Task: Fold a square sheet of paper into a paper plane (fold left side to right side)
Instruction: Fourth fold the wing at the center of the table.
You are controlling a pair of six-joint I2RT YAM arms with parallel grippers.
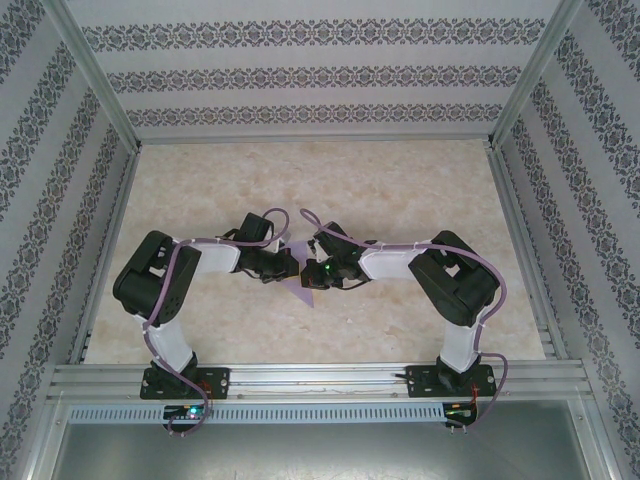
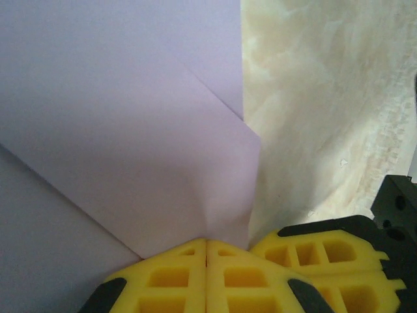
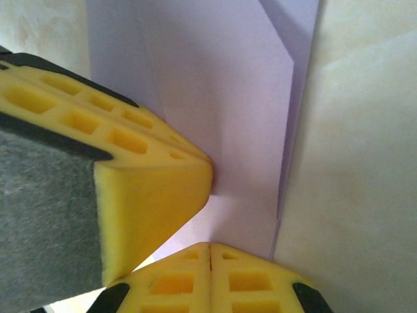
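The square sheet of paper (image 1: 303,292) is a small lilac creased pointed shape at the table's middle, its tip toward the arm bases. Both grippers meet over its middle. My left gripper (image 1: 291,266) is shut, and its yellow fingertips (image 2: 206,244) touch the folded lilac paper (image 2: 130,130) near a diagonal crease. My right gripper (image 1: 316,268) is shut too, tips (image 3: 210,246) down on the paper (image 3: 228,98) close to its right edge. The left fingers (image 3: 150,182) press the sheet just ahead of the right ones. The right fingers (image 2: 326,251) sit beside the left pair.
The marbled beige table (image 1: 400,190) lies open all round the paper. Patterned walls and metal rails (image 1: 300,375) frame the workspace. Purple cables (image 1: 185,260) run along both arms.
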